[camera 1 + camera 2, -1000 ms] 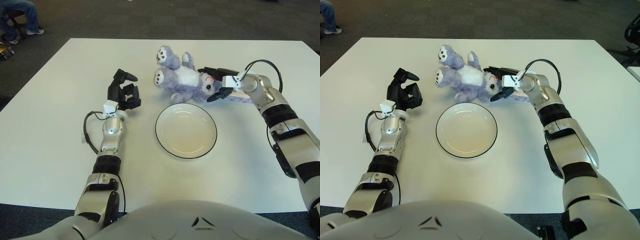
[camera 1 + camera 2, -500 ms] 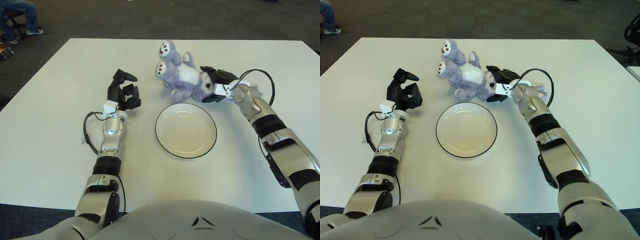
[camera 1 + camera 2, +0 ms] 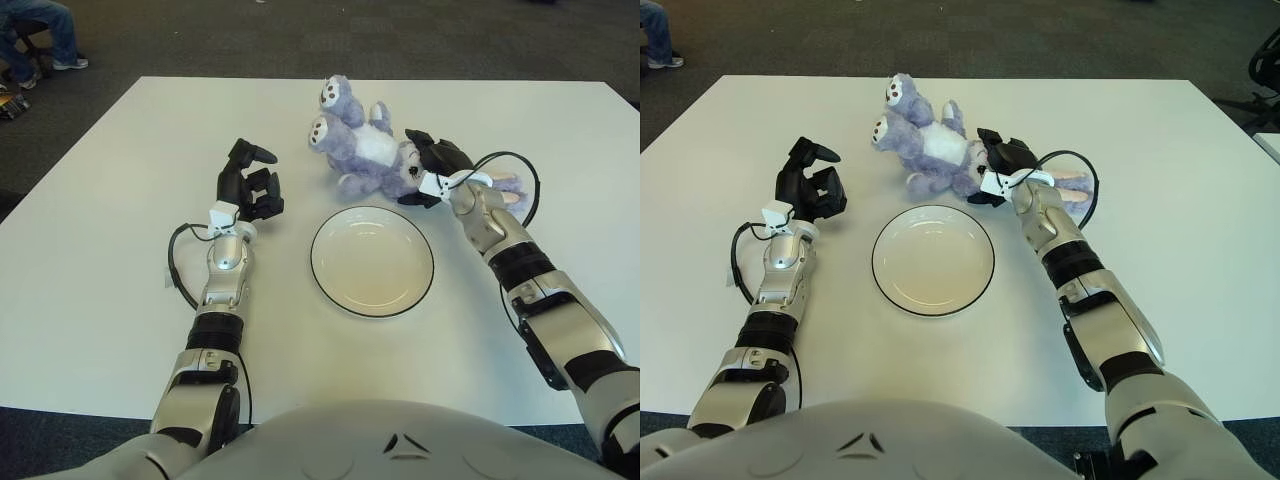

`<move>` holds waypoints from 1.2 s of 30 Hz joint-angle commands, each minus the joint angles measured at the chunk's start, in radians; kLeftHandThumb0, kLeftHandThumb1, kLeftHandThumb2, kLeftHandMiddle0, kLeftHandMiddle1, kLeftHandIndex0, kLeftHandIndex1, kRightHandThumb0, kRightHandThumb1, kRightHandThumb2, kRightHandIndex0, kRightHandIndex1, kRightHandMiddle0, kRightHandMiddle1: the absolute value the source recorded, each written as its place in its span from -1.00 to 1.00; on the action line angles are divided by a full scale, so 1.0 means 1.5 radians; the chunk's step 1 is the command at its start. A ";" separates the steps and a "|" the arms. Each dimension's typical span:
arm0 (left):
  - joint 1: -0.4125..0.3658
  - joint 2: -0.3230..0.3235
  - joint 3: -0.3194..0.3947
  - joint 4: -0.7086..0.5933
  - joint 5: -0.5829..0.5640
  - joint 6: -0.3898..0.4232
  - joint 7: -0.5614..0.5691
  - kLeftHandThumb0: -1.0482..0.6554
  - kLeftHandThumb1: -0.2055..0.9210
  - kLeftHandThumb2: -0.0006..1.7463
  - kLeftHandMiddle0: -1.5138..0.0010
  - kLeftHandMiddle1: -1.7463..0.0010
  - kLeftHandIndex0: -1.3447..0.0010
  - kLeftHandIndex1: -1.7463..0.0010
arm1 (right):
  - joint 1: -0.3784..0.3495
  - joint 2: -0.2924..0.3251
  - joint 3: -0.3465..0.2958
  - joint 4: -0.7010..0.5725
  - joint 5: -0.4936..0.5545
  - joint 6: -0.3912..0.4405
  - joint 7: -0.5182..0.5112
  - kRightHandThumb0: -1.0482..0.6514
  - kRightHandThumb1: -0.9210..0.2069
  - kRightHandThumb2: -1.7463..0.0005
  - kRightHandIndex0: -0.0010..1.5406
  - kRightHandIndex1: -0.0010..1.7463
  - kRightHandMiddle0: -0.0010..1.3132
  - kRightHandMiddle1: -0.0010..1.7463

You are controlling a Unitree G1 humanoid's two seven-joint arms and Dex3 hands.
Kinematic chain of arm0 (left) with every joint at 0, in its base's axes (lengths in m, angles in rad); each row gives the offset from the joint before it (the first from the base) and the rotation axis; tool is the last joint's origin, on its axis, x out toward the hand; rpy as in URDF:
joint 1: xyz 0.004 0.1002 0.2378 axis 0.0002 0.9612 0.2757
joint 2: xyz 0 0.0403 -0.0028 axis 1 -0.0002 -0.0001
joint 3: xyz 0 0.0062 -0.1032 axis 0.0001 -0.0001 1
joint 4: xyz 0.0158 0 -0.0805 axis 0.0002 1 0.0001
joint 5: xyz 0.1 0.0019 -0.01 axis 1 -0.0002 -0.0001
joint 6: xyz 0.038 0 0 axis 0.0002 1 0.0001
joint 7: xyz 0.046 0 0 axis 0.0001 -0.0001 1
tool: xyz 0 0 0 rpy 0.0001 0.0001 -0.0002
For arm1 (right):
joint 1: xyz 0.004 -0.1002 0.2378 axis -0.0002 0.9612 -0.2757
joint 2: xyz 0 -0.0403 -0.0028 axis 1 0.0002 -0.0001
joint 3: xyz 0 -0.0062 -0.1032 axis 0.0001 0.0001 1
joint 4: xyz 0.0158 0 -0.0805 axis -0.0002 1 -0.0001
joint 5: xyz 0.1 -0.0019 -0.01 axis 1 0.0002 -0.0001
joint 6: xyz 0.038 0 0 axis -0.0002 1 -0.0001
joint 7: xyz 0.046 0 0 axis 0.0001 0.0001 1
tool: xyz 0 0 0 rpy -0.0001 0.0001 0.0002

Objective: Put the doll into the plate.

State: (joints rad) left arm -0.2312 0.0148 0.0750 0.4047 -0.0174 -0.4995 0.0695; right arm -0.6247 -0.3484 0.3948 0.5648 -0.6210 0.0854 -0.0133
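Here the purple doll point(image 3: 362, 150) lies on the white desk point(image 3: 100, 250) just behind the plate point(image 3: 372, 261). The right robot hand point(image 3: 428, 168) is still partly open around its head; the left robot hand point(image 3: 247, 182), fingers loosely curled and holding nothing, shows left of the plate.

The fluffy lavender plush doll with a white belly point(image 3: 366, 148) lies on its back on the white worktop, feet pointing away from me, head nearest my right hand's black fingers point(image 3: 432, 158). The round white plate with a thin dark rim point(image 3: 372, 261) sits empty just in front of it, apart.
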 commanded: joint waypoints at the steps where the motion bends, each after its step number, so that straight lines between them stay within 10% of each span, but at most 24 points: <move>1: 0.062 -0.029 -0.005 0.047 -0.001 -0.012 0.003 -0.27 0.21 0.28 -0.57 -1.00 0.28 -1.00 | 0.025 0.010 0.005 0.014 -0.013 0.016 -0.016 -0.37 0.04 0.15 -1.00 0.75 -1.00 -0.68; 17: 0.059 -0.032 -0.007 0.055 0.002 -0.025 0.005 -0.28 0.16 0.31 -0.57 -1.00 0.25 -1.00 | 0.036 0.019 0.005 0.026 -0.009 0.010 -0.065 -0.34 0.04 0.10 -1.00 0.99 -1.00 -0.61; 29: 0.057 -0.031 -0.008 0.060 0.004 -0.027 0.007 -0.27 0.23 0.26 -0.56 -1.00 0.29 -1.00 | 0.029 0.011 0.019 0.040 -0.018 -0.001 -0.060 -0.05 0.03 -0.06 -0.46 1.00 -1.00 0.00; 32: 0.057 -0.033 -0.008 0.060 0.005 -0.027 0.010 -0.27 0.24 0.26 -0.56 -1.00 0.29 -1.00 | 0.025 0.004 0.024 0.048 -0.023 -0.015 -0.056 0.48 -0.05 -0.27 -0.36 1.00 -1.00 0.22; 36: 0.058 -0.034 -0.009 0.058 0.004 -0.026 0.008 -0.27 0.23 0.26 -0.55 -1.00 0.29 -1.00 | 0.026 -0.005 0.024 0.053 -0.022 -0.045 -0.058 0.70 -0.04 -0.37 -0.31 1.00 -0.96 0.46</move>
State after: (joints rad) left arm -0.2426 0.0088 0.0710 0.4291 -0.0121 -0.5323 0.0714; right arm -0.6127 -0.3434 0.4158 0.6131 -0.6441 0.0359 -0.1250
